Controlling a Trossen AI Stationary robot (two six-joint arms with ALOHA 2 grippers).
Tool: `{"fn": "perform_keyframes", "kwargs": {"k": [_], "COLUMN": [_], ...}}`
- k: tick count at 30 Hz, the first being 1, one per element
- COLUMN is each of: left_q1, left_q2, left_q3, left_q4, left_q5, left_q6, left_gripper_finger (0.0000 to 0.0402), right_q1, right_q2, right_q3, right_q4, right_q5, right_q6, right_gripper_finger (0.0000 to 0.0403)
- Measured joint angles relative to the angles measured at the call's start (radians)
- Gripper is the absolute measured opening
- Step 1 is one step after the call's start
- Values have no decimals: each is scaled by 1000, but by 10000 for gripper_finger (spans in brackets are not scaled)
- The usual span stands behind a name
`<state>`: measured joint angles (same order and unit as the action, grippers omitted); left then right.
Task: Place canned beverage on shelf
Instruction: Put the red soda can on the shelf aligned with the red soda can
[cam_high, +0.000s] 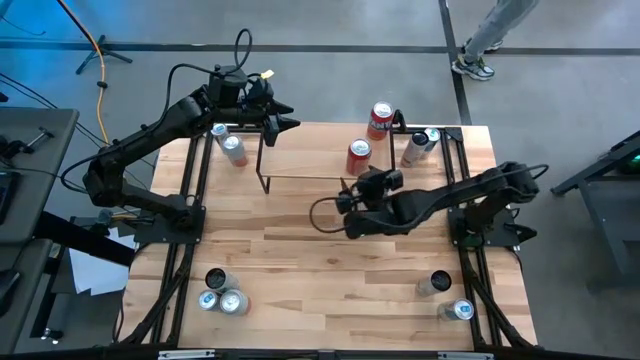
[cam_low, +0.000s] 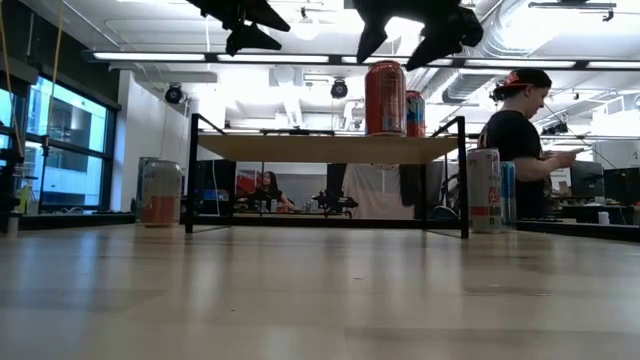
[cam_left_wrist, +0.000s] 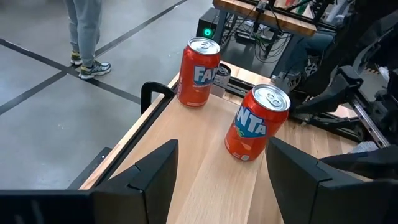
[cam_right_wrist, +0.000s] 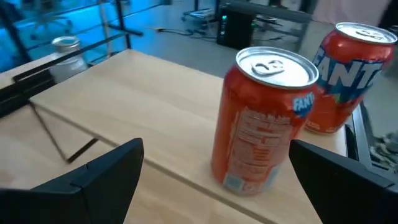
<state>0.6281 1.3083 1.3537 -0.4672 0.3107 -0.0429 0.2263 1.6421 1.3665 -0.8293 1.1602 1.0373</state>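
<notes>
The shelf (cam_high: 310, 160) stands at the table's far middle on thin black legs. Two orange Fanta cans stand upright on its right part: one nearer (cam_high: 358, 155) (cam_right_wrist: 261, 124), one at the far right corner (cam_high: 380, 118) (cam_right_wrist: 348, 74). My right gripper (cam_high: 345, 205) (cam_right_wrist: 217, 186) is open just short of the shelf's near edge; the nearer can is ahead of its fingers, untouched. My left gripper (cam_high: 288, 122) (cam_left_wrist: 217, 199) hangs open above the shelf's far left end, with nothing between its fingers.
Silver cans (cam_high: 232, 150) stand on the table left of the shelf and right of it (cam_high: 415, 148). More cans stand at the near left (cam_high: 215, 280) and near right (cam_high: 438, 283). Black frame rails (cam_high: 190, 200) run along both table sides. A person (cam_low: 520, 140) stands beyond the table.
</notes>
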Motion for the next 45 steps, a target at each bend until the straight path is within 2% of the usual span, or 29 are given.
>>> {"fn": "perform_keyframes", "kwargs": {"k": [6, 12, 18, 25, 33, 39, 42, 45], "left_q1": [0, 0, 0, 0, 0, 0, 0, 0], "left_q2": [0, 0, 0, 0, 0, 0, 0, 0], "left_q3": [0, 0, 0, 0, 0, 0, 0, 0], "left_q4": [-1, 0, 0, 0, 0, 0, 0, 0], "left_q5": [0, 0, 0, 0, 0, 0, 0, 0], "left_q6": [40, 47, 63, 66, 63, 63, 63, 63], "left_gripper_finger": [204, 204, 204, 204, 204, 204, 204, 204], "right_q1": [-43, -74, -101, -142, -190, -219, -226, -229], "right_q2": [21, 21, 21, 22, 22, 22, 22, 22], "right_q3": [45, 22, -17, -40, -40, -40, -40, -40], "right_q4": [-182, -178, -132, -60, 63, 80, 82, 89], "right_q5": [19, 35, 61, 61, 50, 35, 32, 27], "right_q6": [194, 311, 312, 285, 49, -10, -16, -17], "right_gripper_finger": [387, 387, 387, 387, 387, 384, 366, 326]}}
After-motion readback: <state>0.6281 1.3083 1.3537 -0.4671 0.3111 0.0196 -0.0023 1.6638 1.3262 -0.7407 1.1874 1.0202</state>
